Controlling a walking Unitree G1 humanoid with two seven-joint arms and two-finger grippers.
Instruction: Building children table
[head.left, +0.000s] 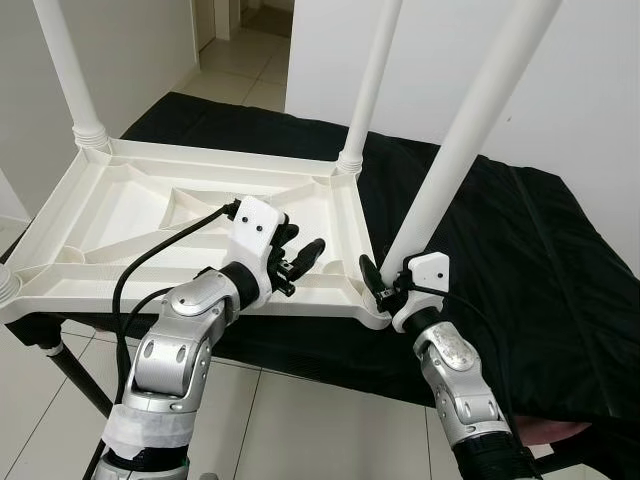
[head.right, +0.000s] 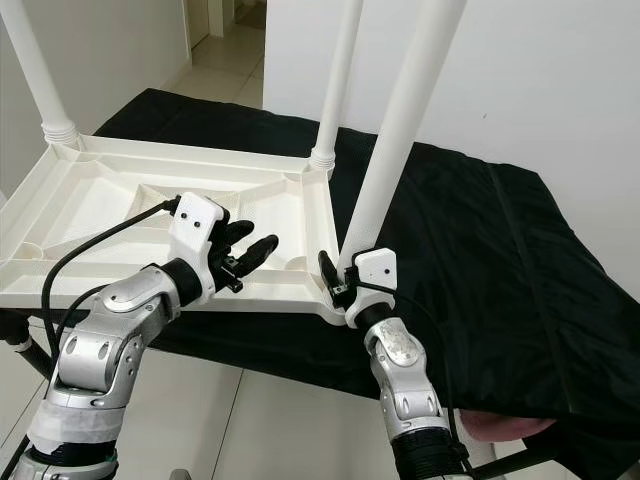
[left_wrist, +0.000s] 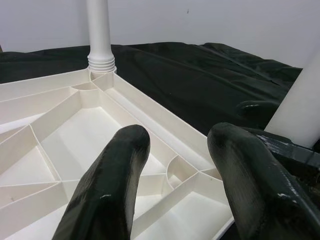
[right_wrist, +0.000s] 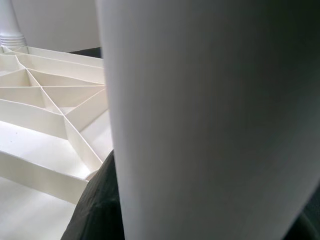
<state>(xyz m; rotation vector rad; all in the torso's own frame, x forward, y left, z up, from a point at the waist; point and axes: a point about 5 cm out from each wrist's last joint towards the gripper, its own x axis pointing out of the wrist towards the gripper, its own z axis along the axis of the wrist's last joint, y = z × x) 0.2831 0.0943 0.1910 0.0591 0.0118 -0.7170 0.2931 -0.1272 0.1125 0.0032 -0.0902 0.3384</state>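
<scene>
We see the children's table top (head.left: 160, 215) lying upside down, a white plastic panel whose underside shows raised ribs forming triangular and curved compartments, with a low rim all round. It rests on a table (head.left: 520, 250) draped in black cloth, with the cloth showing in front of its near edge. White round legs stand up from its corners: the far left leg (head.left: 65, 70) and the far right leg (head.left: 372, 85) sit in ribbed collars, and the near right leg (head.left: 470, 130) rises tilted from the near right corner.

Our right pincer (head.left: 385, 283) is open around the base of the near right leg, just above the corner socket; in the right wrist view the leg (right_wrist: 210, 120) stands between the black fingers. Our left pincer (head.left: 298, 255) hovers over the near rim of the top, its fingers (left_wrist: 107, 190) spread apart and empty.

Beyond the table are white walls (head.left: 590, 90), and pale floor tiles (head.left: 240, 60) run to an open doorway at the back. The table's dark metal legs (head.left: 80, 375) show below the cloth.
</scene>
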